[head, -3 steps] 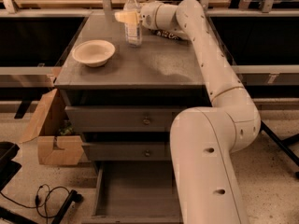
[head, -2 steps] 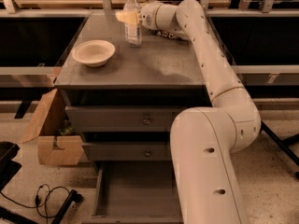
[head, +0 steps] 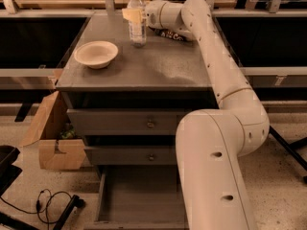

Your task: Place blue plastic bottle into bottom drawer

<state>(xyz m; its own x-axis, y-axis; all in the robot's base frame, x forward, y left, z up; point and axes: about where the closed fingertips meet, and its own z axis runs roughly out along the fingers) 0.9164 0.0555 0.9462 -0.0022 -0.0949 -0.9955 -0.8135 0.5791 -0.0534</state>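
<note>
The blue plastic bottle [head: 137,31] stands upright at the back of the grey cabinet top [head: 158,63], a clear bottle with a white cap. My gripper [head: 135,16] is at the bottle's upper half, reaching in from the right, with a yellowish pad across the bottle's front. The bottom drawer [head: 139,195] is pulled out at the foot of the cabinet, and its grey floor shows nothing on it. My arm partly covers its right side.
A pale bowl [head: 96,54] sits on the cabinet top to the left of the bottle. A dark packet [head: 168,34] lies behind my wrist. The two upper drawers [head: 150,124] are shut. An open cardboard box [head: 48,140] and cables [head: 53,202] are on the floor at the left.
</note>
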